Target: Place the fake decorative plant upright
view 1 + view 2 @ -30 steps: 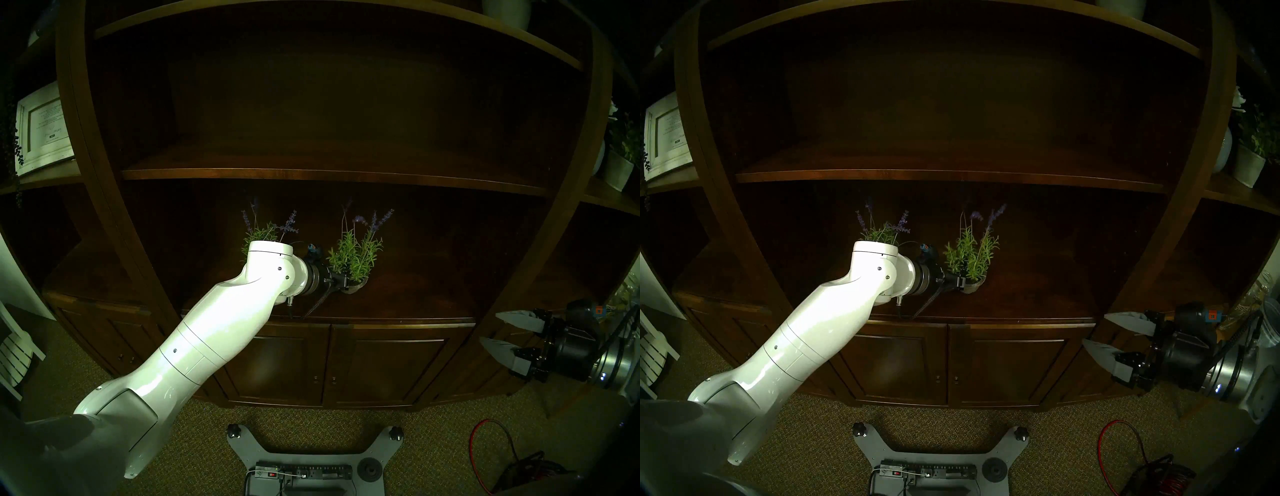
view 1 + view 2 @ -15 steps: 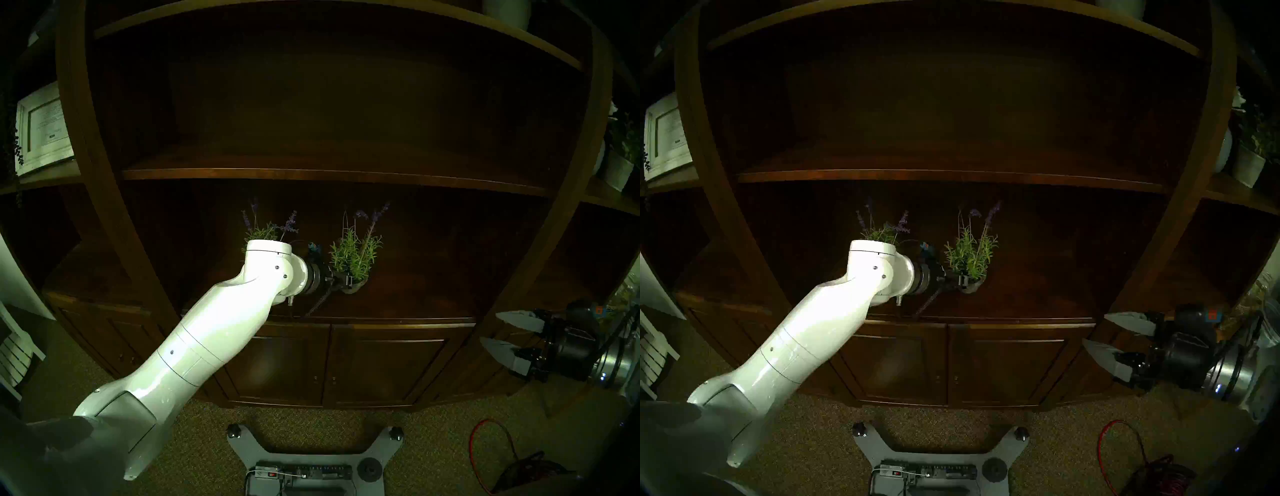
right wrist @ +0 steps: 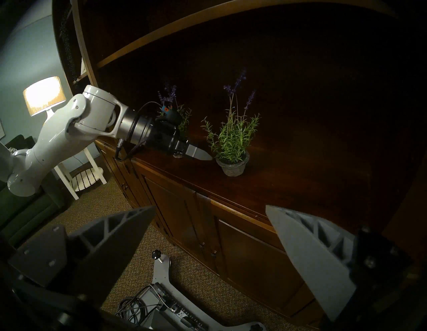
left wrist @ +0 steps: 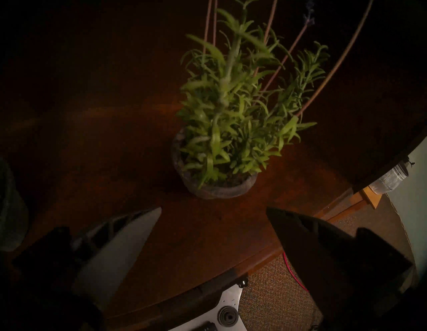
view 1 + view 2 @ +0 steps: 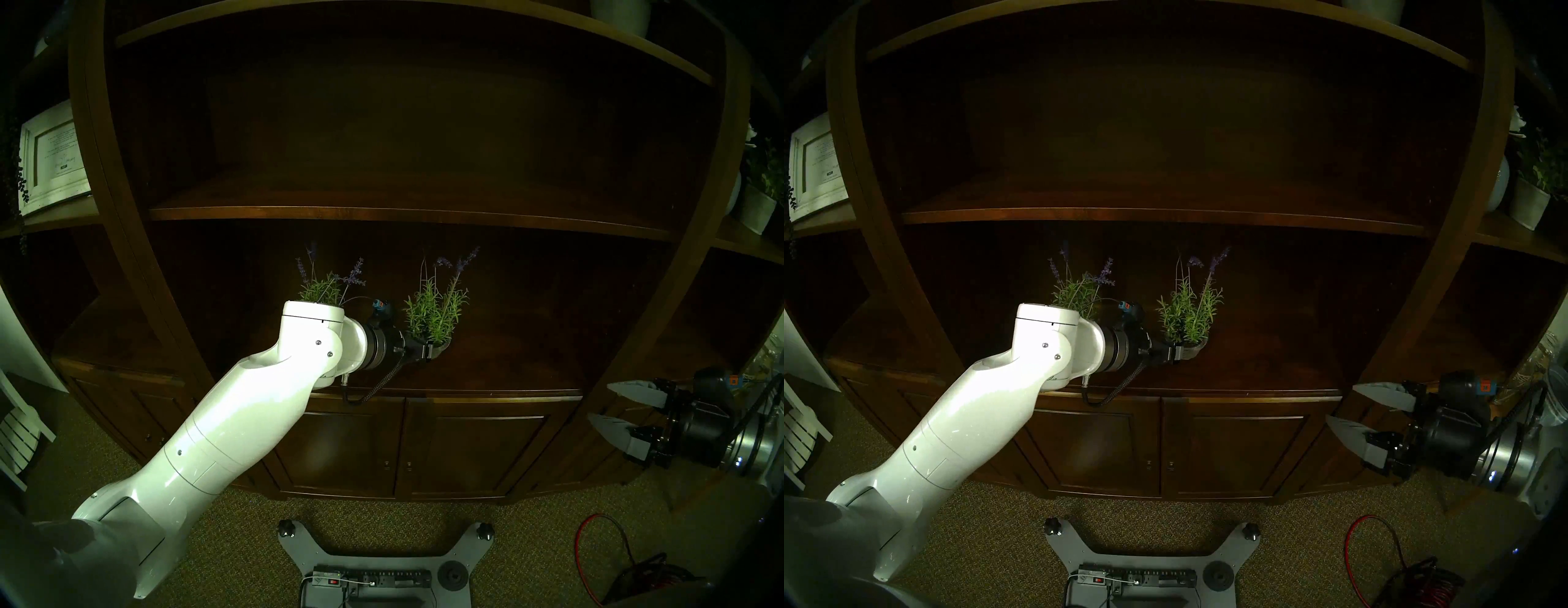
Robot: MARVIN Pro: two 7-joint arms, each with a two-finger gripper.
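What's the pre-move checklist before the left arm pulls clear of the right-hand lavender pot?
1. Lavender plant upright: ok, its pot stands flat on the cabinet top.
2. Left gripper released: ok, jaws wide apart and short of the pot, nothing between them.
3. Fingertip clear of pot: ok, the right wrist view shows a gap between the fingertip and the pot.
4. Second lavender plant behind the left wrist: cannot tell the clearance, since the arm hides its pot.
5. Right gripper out of the way: ok, open and empty, off to the side.
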